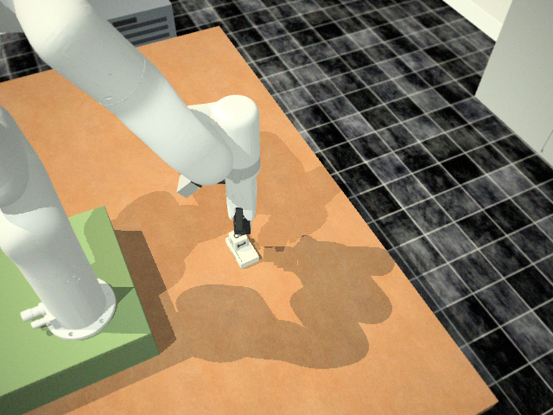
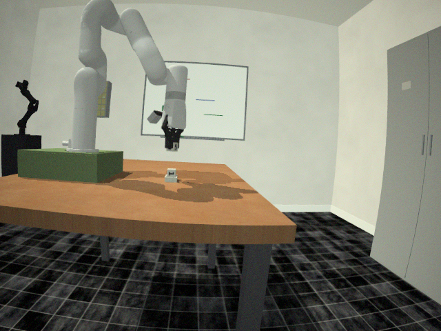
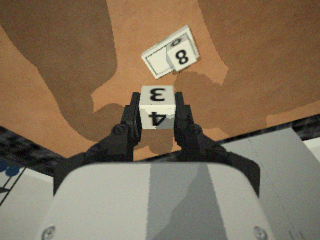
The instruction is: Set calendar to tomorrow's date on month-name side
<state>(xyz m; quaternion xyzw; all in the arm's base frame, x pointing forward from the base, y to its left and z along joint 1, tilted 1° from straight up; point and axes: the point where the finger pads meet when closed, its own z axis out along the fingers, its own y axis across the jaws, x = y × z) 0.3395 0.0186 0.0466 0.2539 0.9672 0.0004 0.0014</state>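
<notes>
High above the middle of the exterior view, a small white cube (image 3: 157, 106) was held clenched between the black fingers of the gripper (image 2: 171, 145), well clear of the orange table (image 2: 213, 217). From the wrist view, a 3 was seen on the cube's end face and a 4 on the face turned toward the camera, both printed in black. Toward the upper middle of that same view, the white tray (image 3: 156, 61) lay on the table, with the second cube (image 3: 180, 56) standing in its right-hand half and showing an 8; the tray's left-hand half was seen to be vacant. The month's name could not be made out at this size. By this judgement, the task was only partly done: one cube had been lifted out, while the turning of it to the needed digit, its return beside the other cube, and the letting go were all left to do. In the top view, the tray (image 1: 248, 258) was placed just below and slightly right of the gripper.
</notes>
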